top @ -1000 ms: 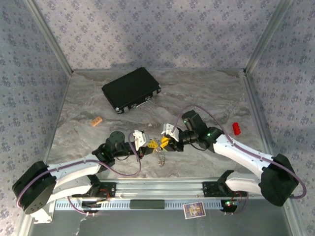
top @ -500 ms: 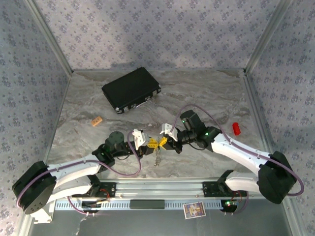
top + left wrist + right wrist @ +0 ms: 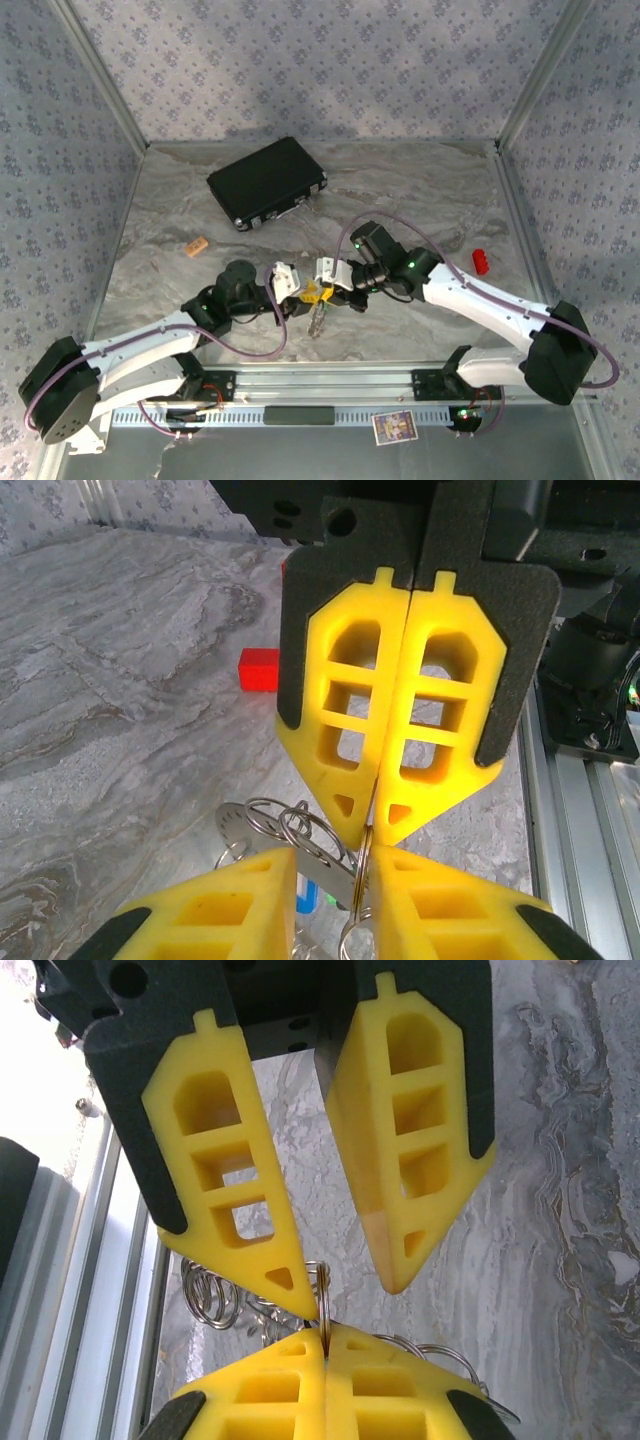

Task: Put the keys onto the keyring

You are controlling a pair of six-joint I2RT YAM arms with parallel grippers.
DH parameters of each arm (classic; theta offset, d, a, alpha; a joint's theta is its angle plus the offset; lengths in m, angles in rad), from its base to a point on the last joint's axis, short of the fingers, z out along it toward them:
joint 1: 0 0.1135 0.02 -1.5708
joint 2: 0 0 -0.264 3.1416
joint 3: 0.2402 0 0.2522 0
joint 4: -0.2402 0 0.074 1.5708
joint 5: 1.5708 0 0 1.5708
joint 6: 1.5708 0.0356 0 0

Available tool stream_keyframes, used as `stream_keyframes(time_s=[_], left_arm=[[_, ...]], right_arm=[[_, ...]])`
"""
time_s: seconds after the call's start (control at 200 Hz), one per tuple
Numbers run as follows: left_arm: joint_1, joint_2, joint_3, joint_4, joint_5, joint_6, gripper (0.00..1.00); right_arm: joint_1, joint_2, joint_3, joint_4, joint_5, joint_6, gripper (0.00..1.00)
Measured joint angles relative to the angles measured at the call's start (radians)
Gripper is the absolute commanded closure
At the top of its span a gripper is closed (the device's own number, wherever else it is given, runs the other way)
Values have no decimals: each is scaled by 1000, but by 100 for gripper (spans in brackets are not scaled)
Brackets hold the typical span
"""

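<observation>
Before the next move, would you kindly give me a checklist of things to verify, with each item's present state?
1. The right tool is shut on the thin silver wire ring: ok.
2. The left tool is open, its fingers either side of the rings: ok.
3. The blue-tagged and green-tagged keys sit in the bunch between the left tool's fingers: ok.
4. Keys threaded onto the flat grey toothed metal keyring: cannot tell.
5. Bunch lifted off the grey marbled table: ok.
6. The black rectangular case and small red block lie well away from both tools: ok.
</observation>
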Motion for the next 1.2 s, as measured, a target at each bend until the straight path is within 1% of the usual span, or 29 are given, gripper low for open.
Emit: stream_keyframes(time_s=[0.28, 0.54, 0.595, 0.63, 0.755, 0.924, 1.204], left_arm=[[0, 28, 18, -34, 34, 18, 83], [0, 31, 18, -37, 58, 22, 98], [0, 31, 18, -37, 60, 23, 100], [0, 30, 18, -36, 60, 24, 100], [0, 27, 12, -20, 58, 20, 100], [0, 10, -47, 74, 55, -17, 100], [0, 2, -104, 206, 35, -84, 100]], right_arm=[[18, 16, 34, -52, 31, -34, 100], [19, 17, 35, -52, 31, -40, 100], [18, 17, 35, -51, 30, -40, 91], [16, 16, 35, -50, 28, -36, 87], [-5, -6, -3, -1, 7, -10, 79], [-41, -56, -85, 72, -11, 36, 75], [-43, -55, -164, 153, -8, 92, 68]])
